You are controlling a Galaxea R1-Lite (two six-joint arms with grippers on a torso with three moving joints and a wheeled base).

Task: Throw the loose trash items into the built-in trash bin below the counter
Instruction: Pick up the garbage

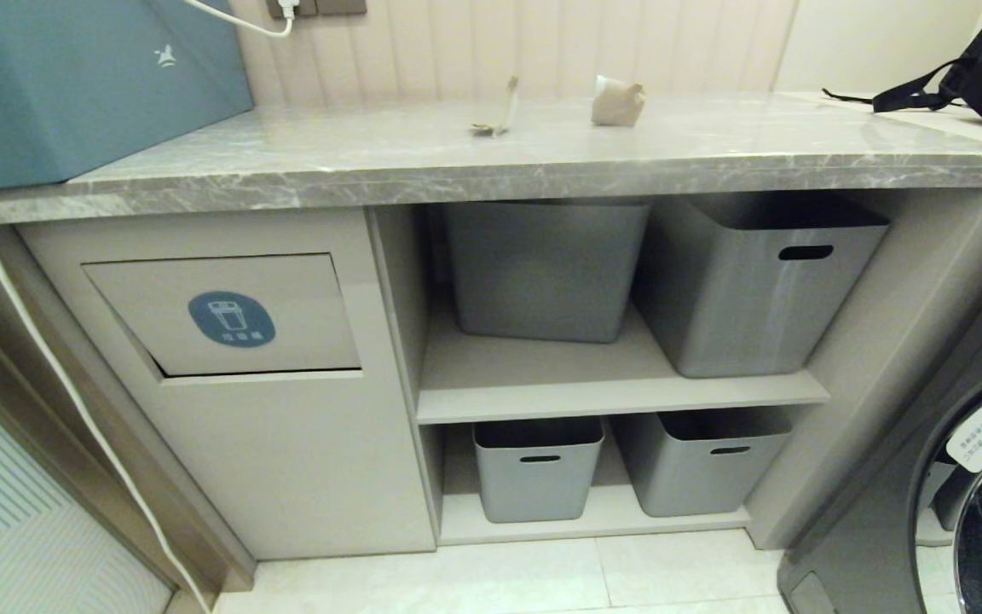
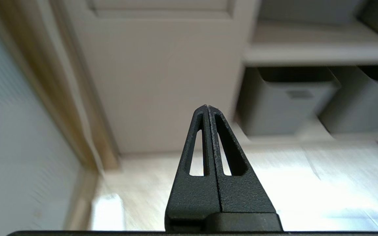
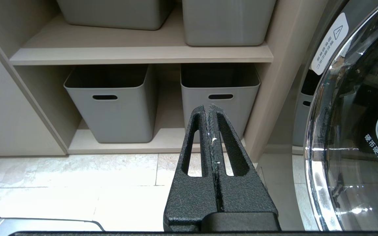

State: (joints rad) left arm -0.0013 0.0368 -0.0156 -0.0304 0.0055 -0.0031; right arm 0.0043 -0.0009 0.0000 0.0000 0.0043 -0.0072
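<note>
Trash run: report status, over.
Left gripper and right gripper shut, empty, low. Paper wad and strip on counter. Bin flap closed, nothing blocking.

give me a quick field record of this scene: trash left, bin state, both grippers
trash on counter: paper strip, beige paper wad
counter: grey marble
bin flap: below counter, left side, blue sticker, closed
left gripper: low before cabinet, fingers shut, empty
right gripper: low, facing lower grey tubs, fingers shut, empty
</note>
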